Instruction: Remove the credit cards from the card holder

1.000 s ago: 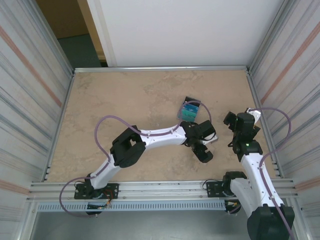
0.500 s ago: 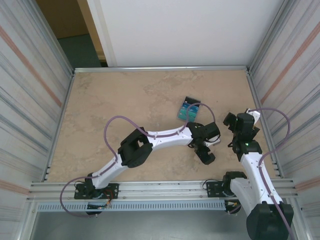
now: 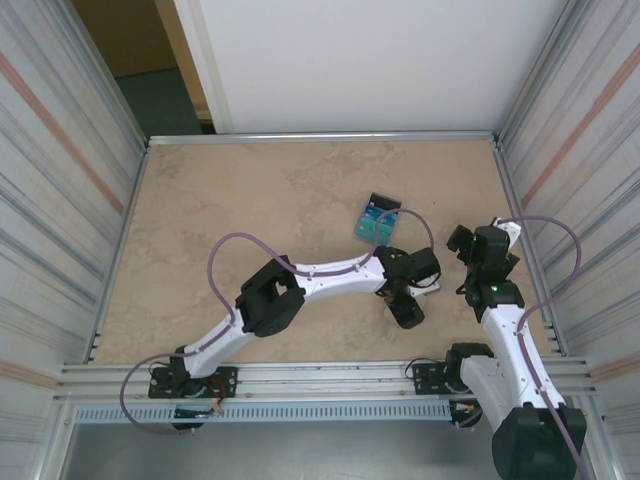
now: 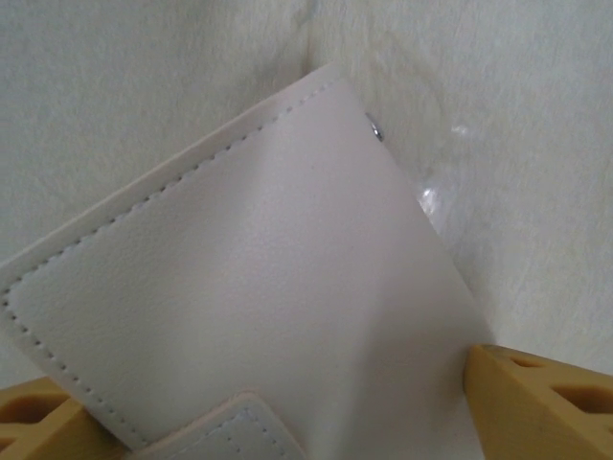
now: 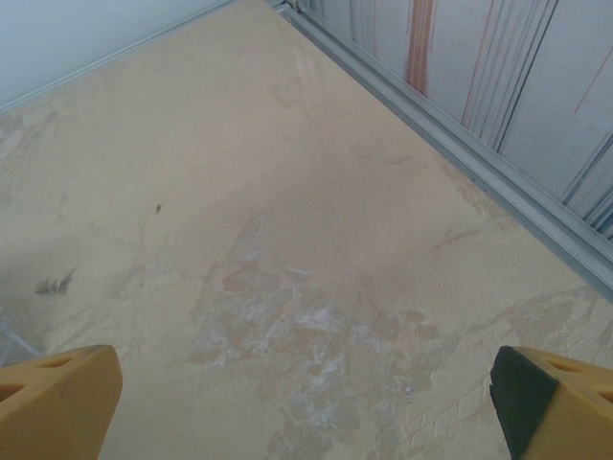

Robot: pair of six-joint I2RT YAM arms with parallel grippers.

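Well, the left gripper sits low over the card holder, its fingers spread wide, one at each side of the pale stitched face; I cannot tell whether they touch it. The holder lies flat on the table, toward the right side. The credit cards lie in a small teal and dark stack just beyond the left wrist. The right gripper hangs spread over bare tabletop.

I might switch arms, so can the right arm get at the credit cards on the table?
Probably yes: the credit cards lie exposed near the open right gripper, though the left arm's purple cable loops by their right edge.
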